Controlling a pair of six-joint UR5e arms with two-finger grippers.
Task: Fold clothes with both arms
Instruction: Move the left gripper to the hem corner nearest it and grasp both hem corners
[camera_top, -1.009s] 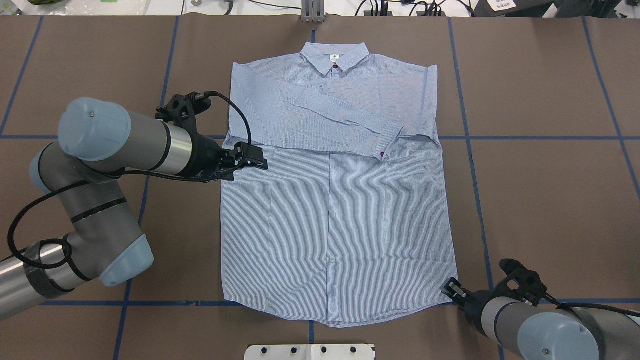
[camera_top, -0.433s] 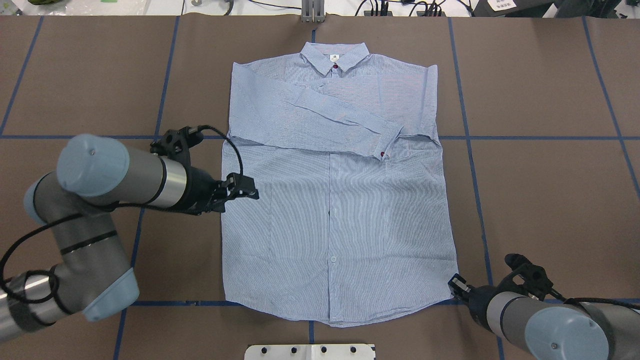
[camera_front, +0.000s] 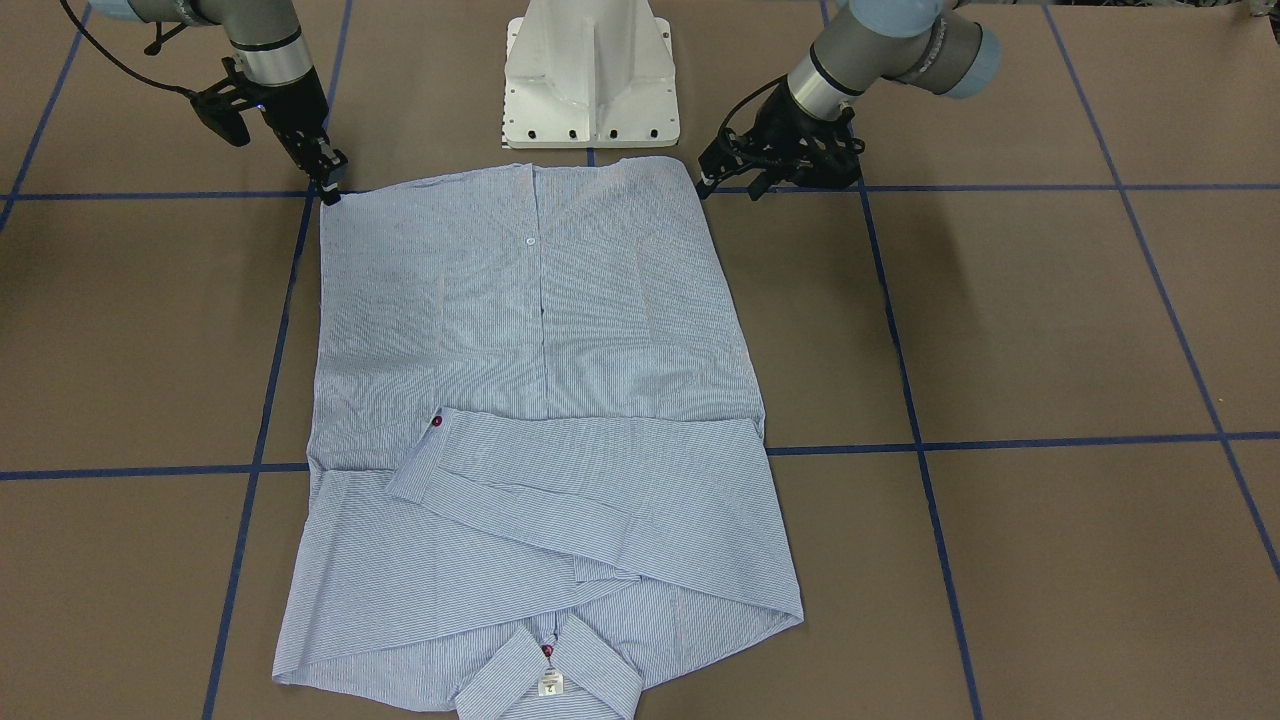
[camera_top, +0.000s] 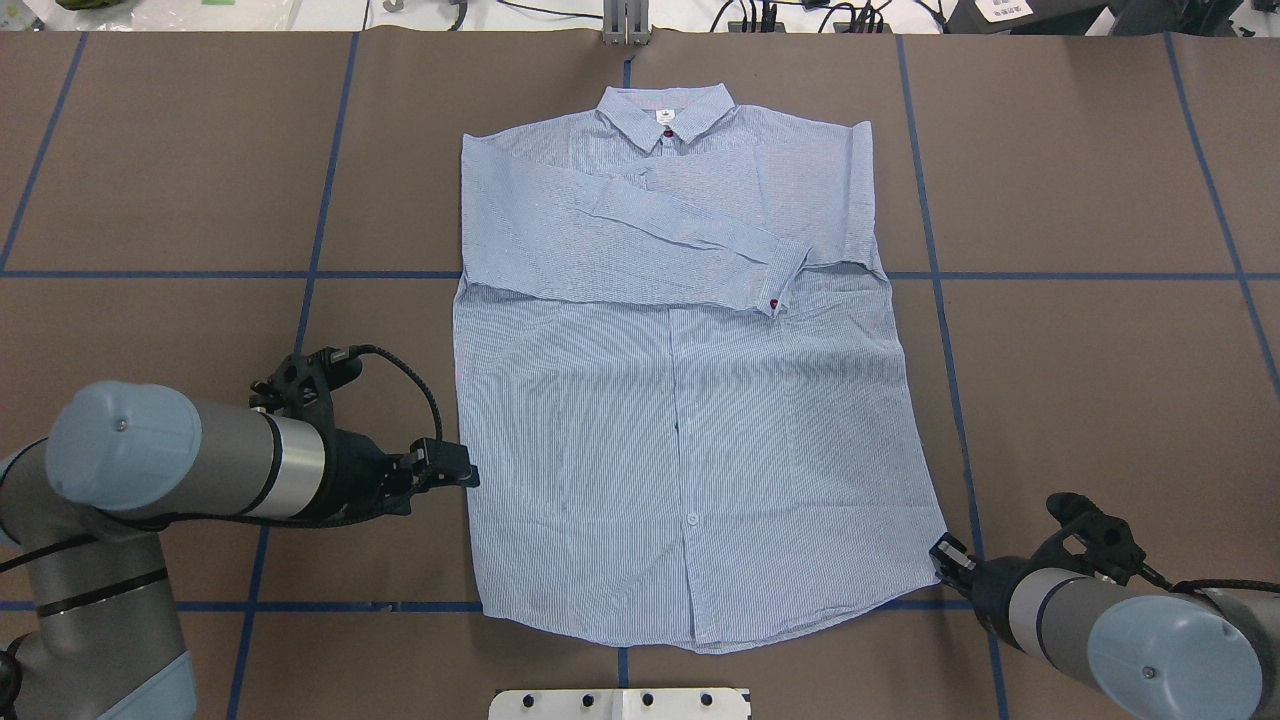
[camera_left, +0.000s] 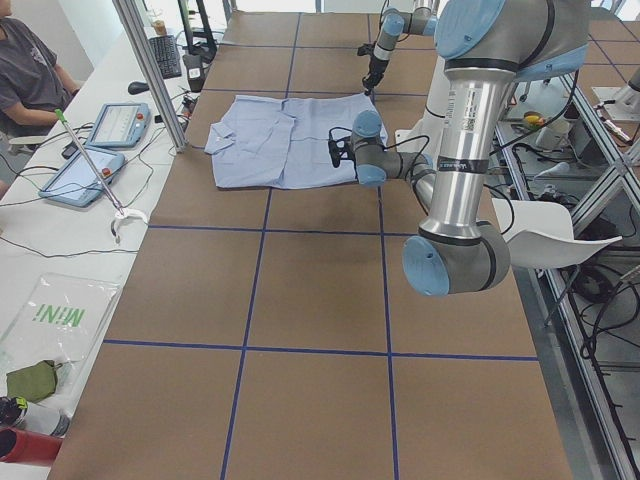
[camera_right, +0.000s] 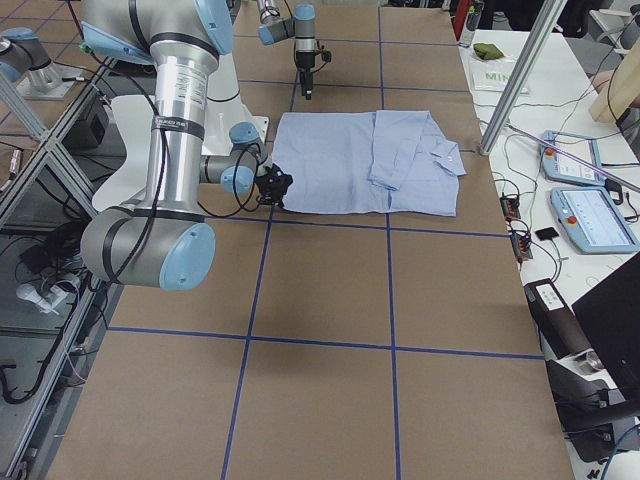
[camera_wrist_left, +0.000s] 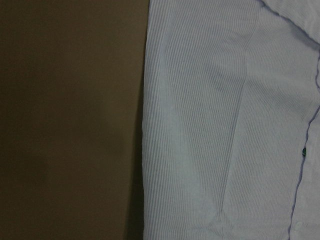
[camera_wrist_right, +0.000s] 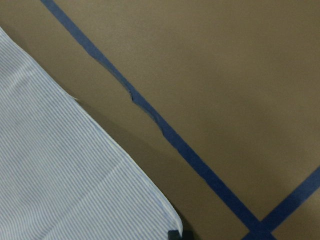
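Here, left end effector (camera_top: 468, 477) and right end effector (camera_top: 941, 551) beside shirt (camera_top: 680, 450) edges.

1. Shirt (camera_top: 680, 420): thin woven cloth, matt, softly creased.
2. Table cover (camera_top: 1100, 400) around the shirt: matt brown, seemingly paper.
3. Tape line (camera_wrist_right: 150, 111) by the shirt's hem: smooth, faintly glossy.
4. Left arm (camera_top: 220, 465) beside the shirt: satin metal tube, smooth plastic cap.

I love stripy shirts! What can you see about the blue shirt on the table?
The shirt is light blue with thin white stripes and looks like soft cotton. It lies flat, front up and buttoned, on the brown table, with its collar away from the robot. Its sleeves are folded across the chest, and one cuff shows a dark red button. The right gripper touches one hem corner. The left gripper is close beside the opposite edge.
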